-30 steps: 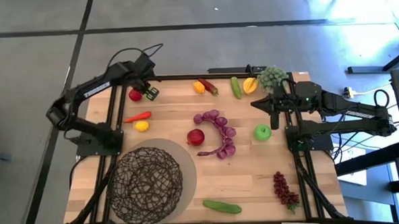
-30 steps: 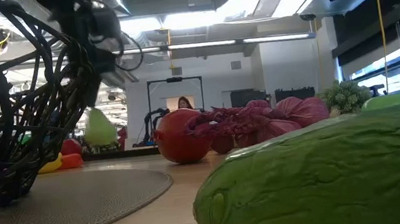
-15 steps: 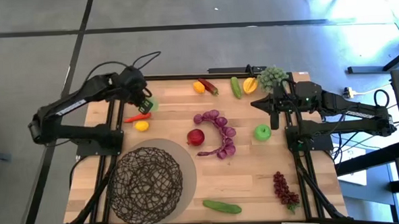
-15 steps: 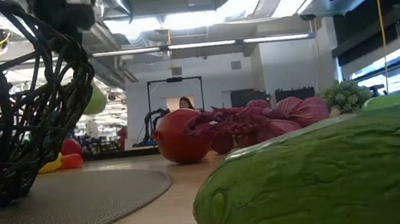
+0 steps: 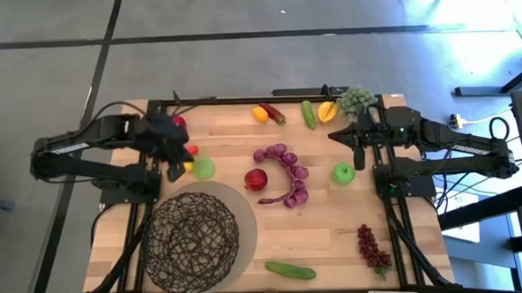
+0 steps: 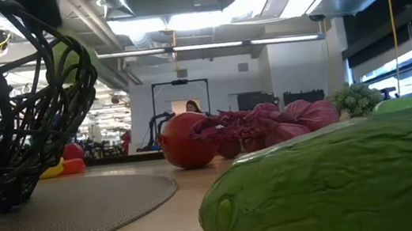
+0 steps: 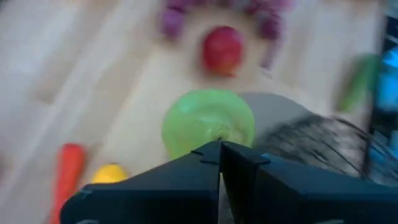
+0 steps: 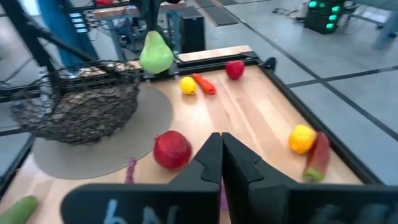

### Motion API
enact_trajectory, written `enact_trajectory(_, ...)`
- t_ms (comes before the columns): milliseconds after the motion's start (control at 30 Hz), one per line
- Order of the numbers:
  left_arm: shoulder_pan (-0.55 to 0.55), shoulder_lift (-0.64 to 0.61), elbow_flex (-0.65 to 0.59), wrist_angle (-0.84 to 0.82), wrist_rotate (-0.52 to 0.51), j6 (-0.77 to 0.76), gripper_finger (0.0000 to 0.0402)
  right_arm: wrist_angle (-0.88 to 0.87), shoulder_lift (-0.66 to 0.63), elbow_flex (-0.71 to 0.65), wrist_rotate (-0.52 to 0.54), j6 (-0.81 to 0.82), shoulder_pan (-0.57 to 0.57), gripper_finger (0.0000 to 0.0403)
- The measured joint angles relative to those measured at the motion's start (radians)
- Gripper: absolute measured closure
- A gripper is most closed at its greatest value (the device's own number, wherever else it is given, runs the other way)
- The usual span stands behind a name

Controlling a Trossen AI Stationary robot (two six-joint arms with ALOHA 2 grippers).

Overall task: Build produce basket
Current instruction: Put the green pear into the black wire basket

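Observation:
My left gripper (image 5: 191,161) is shut on a green pear (image 5: 204,168), above the table just beyond the dark wire basket (image 5: 193,242). The right wrist view shows the pear (image 8: 155,53) hanging in the air beside the basket (image 8: 81,102). The basket stands on a round grey mat (image 5: 244,209). A red apple (image 5: 256,178), purple onions (image 5: 290,173) and a green apple (image 5: 343,172) lie mid-table. My right gripper (image 5: 333,136) waits shut at the far right, touching nothing. My left gripper pinches the pear's narrow top end (image 7: 211,134) between its two fingertips (image 7: 205,155). The fingers slant down from the table's left side. The pear hangs below them, narrow end up, lifted clear of the table.
A red chili (image 5: 191,150) and a yellow fruit (image 5: 185,167) lie under the left gripper, a red apple (image 5: 179,122) beyond it. More produce lines the far edge (image 5: 308,113). A cucumber (image 5: 290,270) and dark-red grapes (image 5: 369,246) lie near the front edge.
My left gripper has swung from the far left corner toward the near edge and the basket, rising and turning as it went. It has stayed shut on the pear, which has been lifted well clear of the table.

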Motion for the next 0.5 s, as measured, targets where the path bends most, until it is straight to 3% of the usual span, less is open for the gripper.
enact_trajectory(300, -0.263, -0.026, 0.0, 0.012, 0.036, -0.095, 0.0401, 0.021, 0.014, 0.0, -0.163, 0.005, 0.001, 0.0402)
enact_trajectory(500, -0.429, -0.017, 0.0, 0.011, -0.031, -0.207, 0.0401, 0.101, 0.075, 0.0, -0.206, 0.026, 0.001, 0.0402)
